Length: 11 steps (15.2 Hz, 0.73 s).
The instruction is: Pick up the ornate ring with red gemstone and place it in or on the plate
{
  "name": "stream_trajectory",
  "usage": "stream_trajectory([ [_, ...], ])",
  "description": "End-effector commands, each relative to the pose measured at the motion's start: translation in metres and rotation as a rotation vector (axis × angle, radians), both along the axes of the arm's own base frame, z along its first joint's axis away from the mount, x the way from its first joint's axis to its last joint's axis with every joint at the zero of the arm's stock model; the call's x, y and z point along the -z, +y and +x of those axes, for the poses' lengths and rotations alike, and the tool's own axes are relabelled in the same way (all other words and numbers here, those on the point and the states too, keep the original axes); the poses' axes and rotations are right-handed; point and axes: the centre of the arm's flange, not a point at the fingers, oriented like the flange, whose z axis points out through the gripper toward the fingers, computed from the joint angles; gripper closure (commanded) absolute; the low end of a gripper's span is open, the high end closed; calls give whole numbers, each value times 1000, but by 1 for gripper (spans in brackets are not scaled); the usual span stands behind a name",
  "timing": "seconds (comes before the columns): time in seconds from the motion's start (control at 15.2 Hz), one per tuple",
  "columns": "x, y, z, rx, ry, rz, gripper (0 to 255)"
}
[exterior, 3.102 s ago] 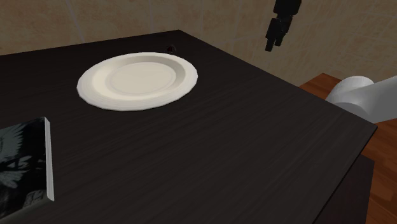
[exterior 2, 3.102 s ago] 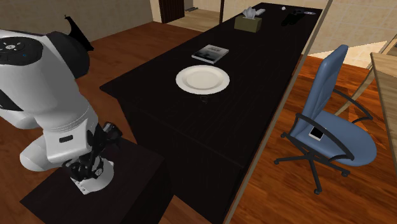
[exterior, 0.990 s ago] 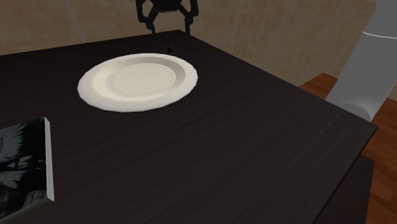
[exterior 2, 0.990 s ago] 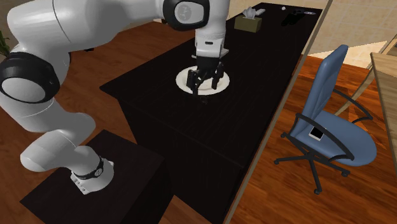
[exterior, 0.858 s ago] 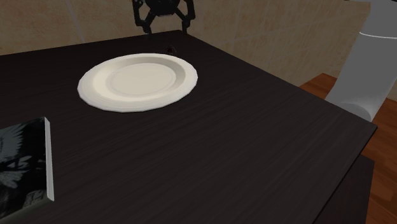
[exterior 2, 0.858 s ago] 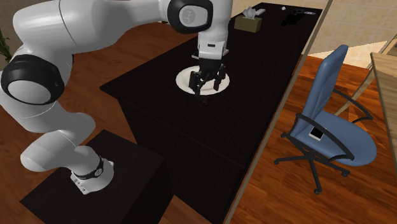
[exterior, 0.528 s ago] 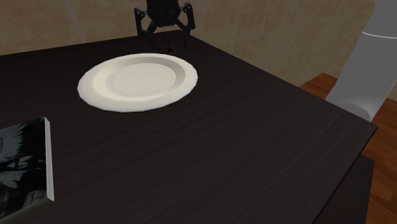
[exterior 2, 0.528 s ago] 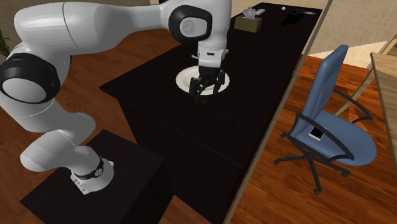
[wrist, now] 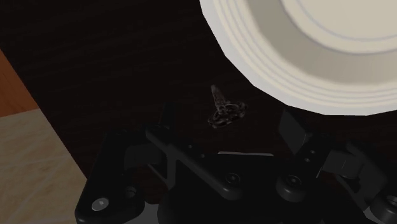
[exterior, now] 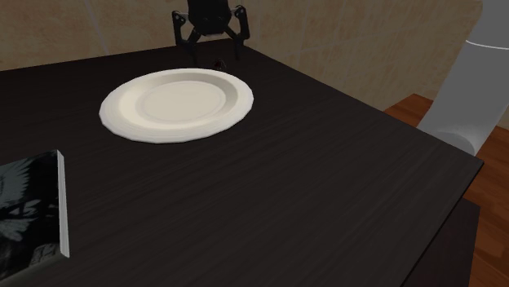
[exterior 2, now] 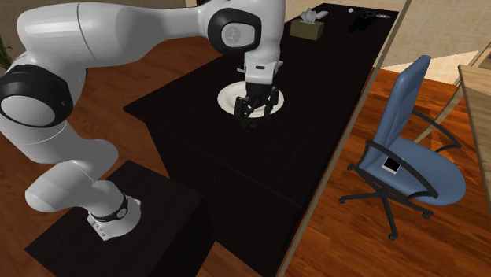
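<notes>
In the approach step, the gripper (exterior: pixel 212 47), wide open and empty, hangs over the small dark ring (wrist: pixel 224 112) lying on the dark table (exterior: pixel 310 179) just beside the white plate (exterior: pixel 114 114), so the next move likely calls for lowering and closing.

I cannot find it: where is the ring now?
In the shoulder view, the ring lies on the table beyond the plate's far rim, below the open pincer.

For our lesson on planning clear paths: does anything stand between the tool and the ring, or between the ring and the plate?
Nothing visible does. The open tool hangs above the dark ring, which lies untouched. Only bare dark table separates the ring from the white plate beside it.
</notes>
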Motion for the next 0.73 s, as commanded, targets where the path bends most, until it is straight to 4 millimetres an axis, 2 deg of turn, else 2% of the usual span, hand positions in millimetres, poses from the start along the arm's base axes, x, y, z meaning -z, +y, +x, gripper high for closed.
stream_trajectory([
  [0.0,5,0,2,0,11,-5,255],
  [0.59,7,0,1,0,11,-5,255],
  [0.66,2,0,1,0,11,-5,255],
])
